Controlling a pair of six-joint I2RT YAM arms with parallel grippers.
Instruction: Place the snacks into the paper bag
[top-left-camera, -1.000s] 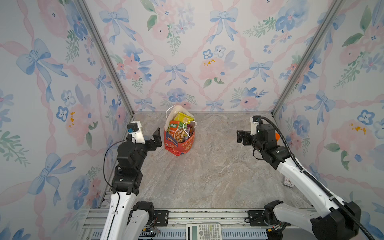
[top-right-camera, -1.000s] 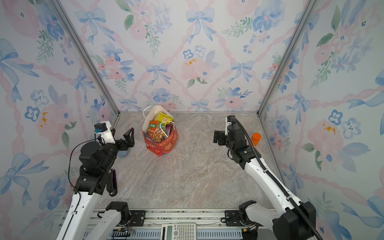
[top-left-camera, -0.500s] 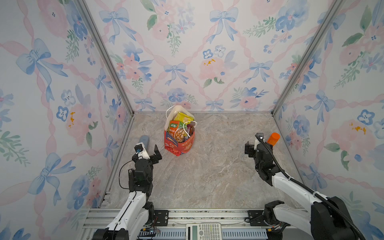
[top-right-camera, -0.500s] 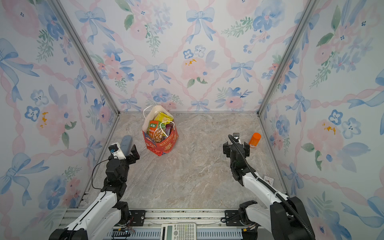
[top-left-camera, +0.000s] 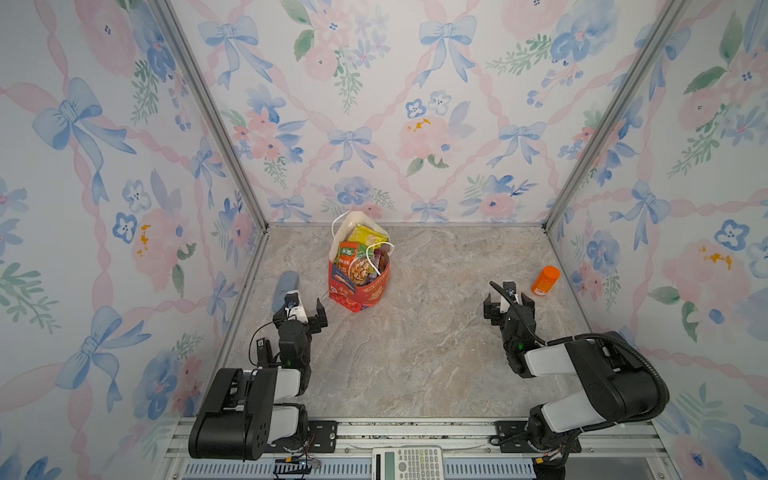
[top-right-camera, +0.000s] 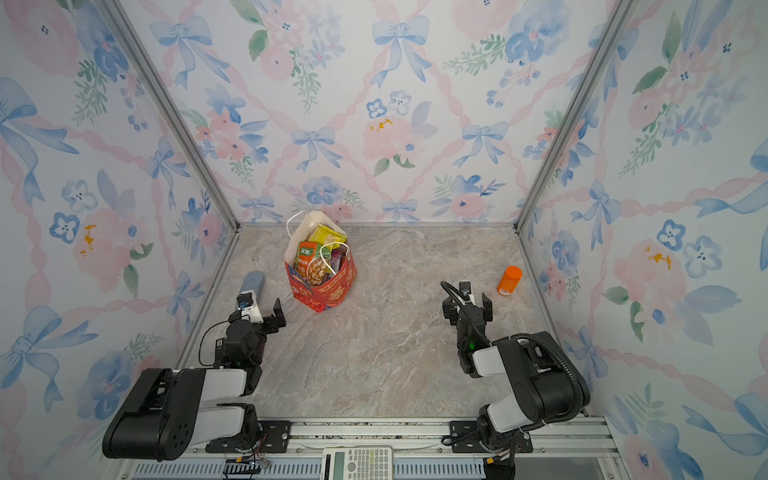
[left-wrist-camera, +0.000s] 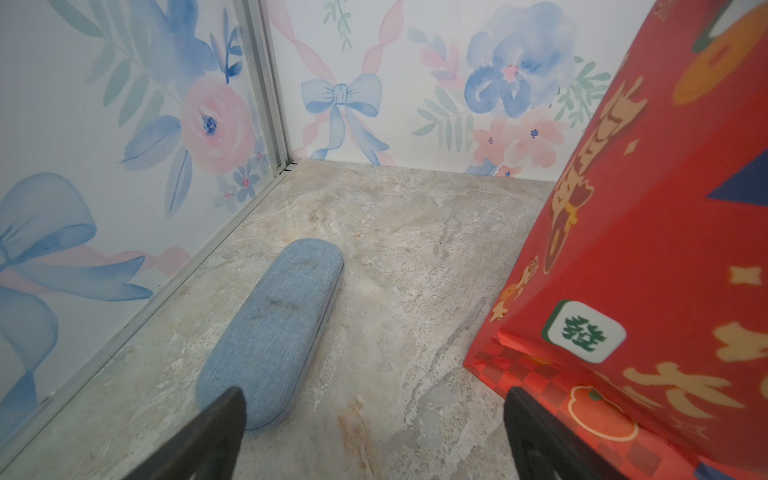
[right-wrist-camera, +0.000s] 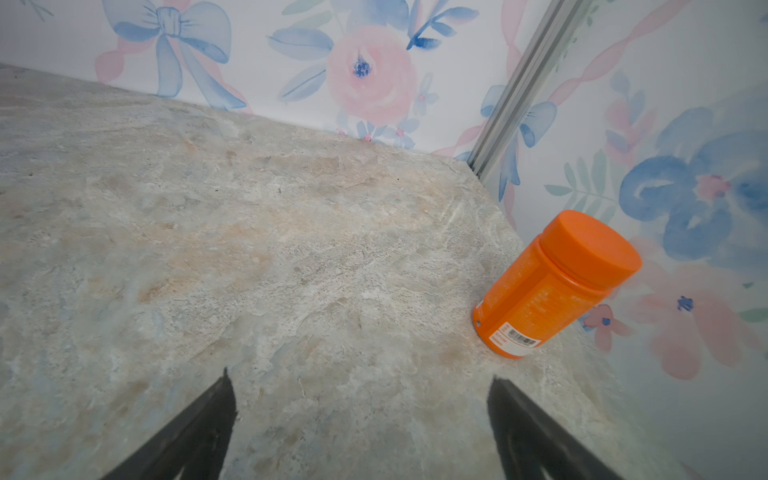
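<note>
Reading both top views, the snacks (top-left-camera: 358, 258) look fully packed: bright packets stand crowded in the mouth of the paper bag (top-left-camera: 361, 293), which sits upright toward the back of the surface (top-left-camera: 415, 345), left of middle. No loose packet shows anywhere on the stone. Left jaws stand wide apart and empty, low over the surface just beside the bag's near corner, with a blue fabric case (left-wrist-camera: 272, 332) lying ahead of them along the side wall. Right jaws are likewise wide and empty, near an upright orange bottle (right-wrist-camera: 552, 286) but not touching it. Judged: placing is finished, and the step in hand is parking the arms. To do that well, draw the left jaws straight away from the bag rather than sweeping sideways, since the tall, well-filled bag would likely tip at a nudge. The right side should clear the bottle the same way. Neither bottle nor case belongs in the bag.
</note>
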